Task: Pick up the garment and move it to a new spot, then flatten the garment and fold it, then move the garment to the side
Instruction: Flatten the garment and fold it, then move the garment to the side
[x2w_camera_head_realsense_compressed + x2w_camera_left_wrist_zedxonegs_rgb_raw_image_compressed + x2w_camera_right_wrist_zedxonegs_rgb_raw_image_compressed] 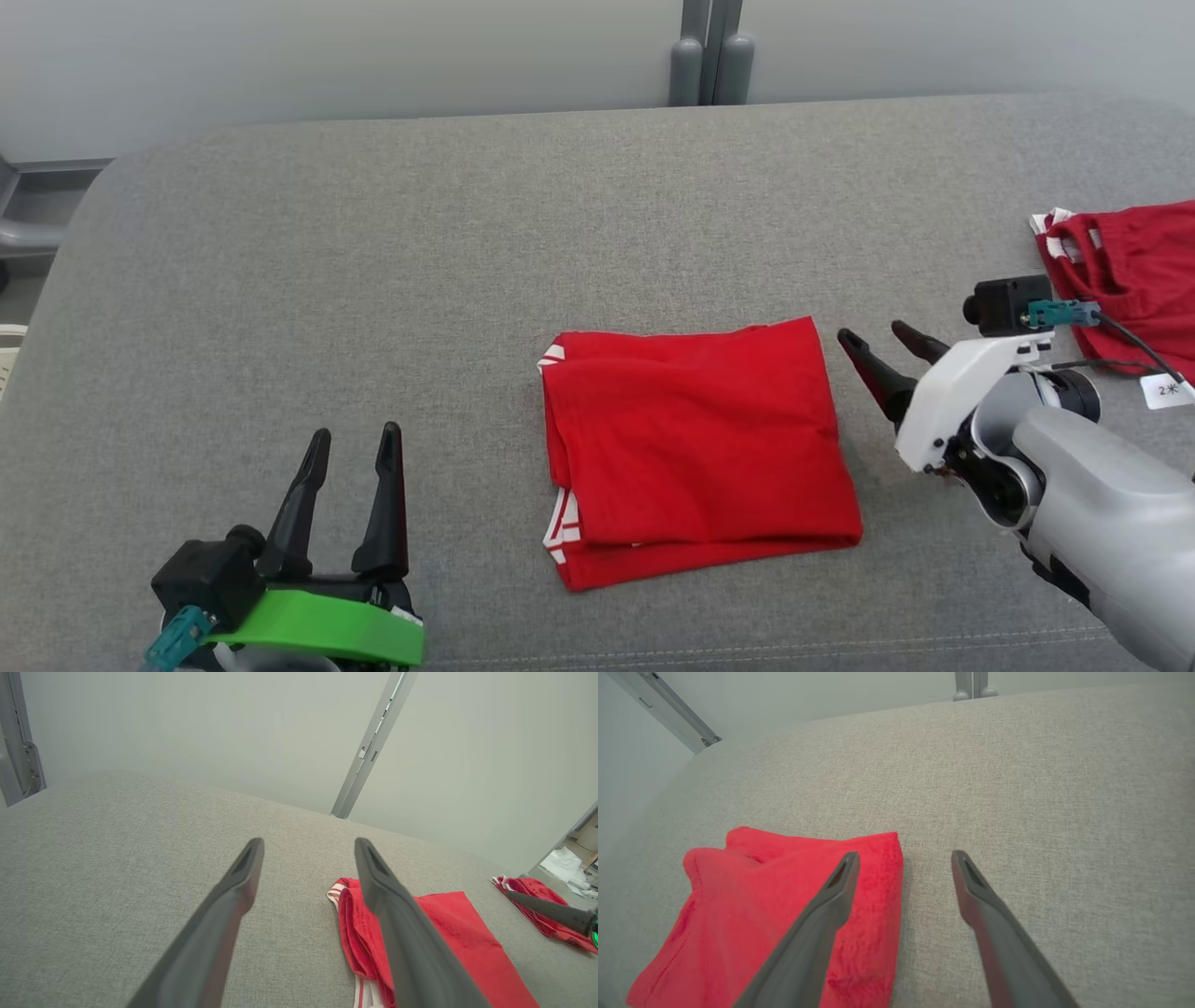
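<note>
Left end effector (357,431) and right end effector (870,329) are open, empty. Pinching only the top layer of the red garment (695,448) could undo its fold.

The folded garment (695,448) lies flat on the bench (373,233), slightly right of its middle and toward the near edge. The left tool (357,434) sits well to the garment's left by the near edge, while the right tool (878,334) sits just beside the garment's right edge, pointing toward its far right corner. A second garment (1134,271) lies at the bench's right end, behind the right tool, and an upright post (711,51) stands behind the bench's back edge.
</note>
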`<state>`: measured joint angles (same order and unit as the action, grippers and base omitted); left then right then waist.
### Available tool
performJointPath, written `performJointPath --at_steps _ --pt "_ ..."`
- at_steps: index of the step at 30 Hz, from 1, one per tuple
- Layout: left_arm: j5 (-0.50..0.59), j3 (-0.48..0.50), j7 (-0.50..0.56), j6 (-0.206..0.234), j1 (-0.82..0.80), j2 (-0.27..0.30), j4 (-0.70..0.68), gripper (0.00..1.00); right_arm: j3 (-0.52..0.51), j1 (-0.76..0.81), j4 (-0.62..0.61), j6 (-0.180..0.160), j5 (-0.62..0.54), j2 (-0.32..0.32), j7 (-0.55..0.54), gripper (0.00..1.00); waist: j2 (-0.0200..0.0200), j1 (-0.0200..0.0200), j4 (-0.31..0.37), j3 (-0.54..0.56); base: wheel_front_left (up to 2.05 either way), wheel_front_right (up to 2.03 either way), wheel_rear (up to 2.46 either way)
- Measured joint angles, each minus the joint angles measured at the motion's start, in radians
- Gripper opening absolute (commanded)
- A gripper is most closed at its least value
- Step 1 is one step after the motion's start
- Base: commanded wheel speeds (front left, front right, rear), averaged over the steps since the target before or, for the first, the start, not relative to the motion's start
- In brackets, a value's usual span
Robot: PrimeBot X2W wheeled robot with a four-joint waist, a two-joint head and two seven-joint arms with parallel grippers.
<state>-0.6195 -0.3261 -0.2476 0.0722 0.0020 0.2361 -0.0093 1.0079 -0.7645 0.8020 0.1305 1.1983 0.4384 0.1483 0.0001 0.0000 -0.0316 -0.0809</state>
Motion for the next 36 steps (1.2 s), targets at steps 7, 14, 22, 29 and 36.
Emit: performJointPath --at_steps 7,14,22,29,36 --pt "0.0 -0.003 0.004 0.003 -0.006 0.005 -0.007 1.0 0.009 0.07 -0.115 0.0 0.019 0.069 -0.079 1.0 0.0 0.0 0.001 -0.022 0.0 0.0 0.0" --pt "0.0 -0.003 0.006 0.007 -0.013 0.006 -0.005 1.0 -0.006 0.106 -0.179 0.0 0.033 0.106 -0.126 1.0 0.0 0.0 -0.028 -0.038 0.0 0.0 0.0" --pt "0.0 -0.008 0.004 0.006 -0.03 0.002 0.0 1.0 -0.01 0.12 -0.17 0.0 0.072 0.094 -0.238 1.0 0.0 0.0 -0.077 -0.057 0.0 0.0 0.0" --pt "0.0 -0.008 0.0 0.003 -0.031 -0.001 0.01 1.0 -0.026 0.124 -0.131 0.0 0.075 0.096 -0.272 1.0 0.0 0.0 -0.115 -0.069 0.0 0.0 0.0" --pt "0.0 -0.007 -0.001 -0.001 -0.031 -0.003 0.014 1.0 -0.041 0.124 -0.117 0.0 0.075 0.068 -0.269 0.29 0.0 0.0 -0.122 -0.07 0.0 0.0 0.0"
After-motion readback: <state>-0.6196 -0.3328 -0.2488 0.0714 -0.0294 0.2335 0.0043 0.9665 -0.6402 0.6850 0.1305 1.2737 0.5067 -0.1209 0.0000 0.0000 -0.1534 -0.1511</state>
